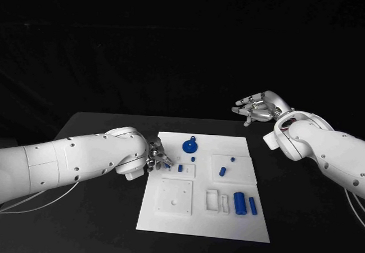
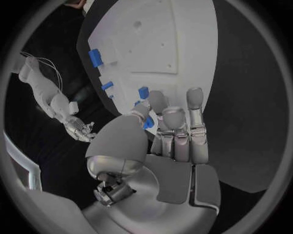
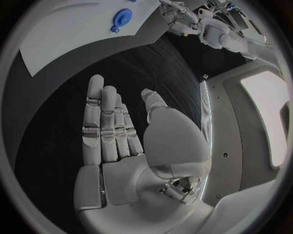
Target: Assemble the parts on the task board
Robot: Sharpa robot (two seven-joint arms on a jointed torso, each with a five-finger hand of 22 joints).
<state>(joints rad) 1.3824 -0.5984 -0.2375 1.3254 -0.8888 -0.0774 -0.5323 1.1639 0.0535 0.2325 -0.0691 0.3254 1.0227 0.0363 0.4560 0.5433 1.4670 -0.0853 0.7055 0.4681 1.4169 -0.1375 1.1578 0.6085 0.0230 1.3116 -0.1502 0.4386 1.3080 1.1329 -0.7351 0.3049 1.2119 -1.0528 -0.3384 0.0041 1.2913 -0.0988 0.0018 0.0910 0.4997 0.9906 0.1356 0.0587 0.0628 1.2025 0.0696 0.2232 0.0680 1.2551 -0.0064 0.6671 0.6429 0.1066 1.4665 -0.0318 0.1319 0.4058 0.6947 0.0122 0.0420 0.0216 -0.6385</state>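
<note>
Pinching a small blue part [image 2: 148,123], left robot hand [image 1: 157,157]; right robot hand [image 1: 257,107] raised, loosely spread, empty.

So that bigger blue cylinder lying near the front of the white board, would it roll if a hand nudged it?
Probably. The blue cylinder lies on its side on the white board, with nothing visibly holding it, so a sideways nudge would likely roll it. It looks stiff and smooth, perhaps slippery. A thinner blue pin lies beside it and might stop the roll.
</note>
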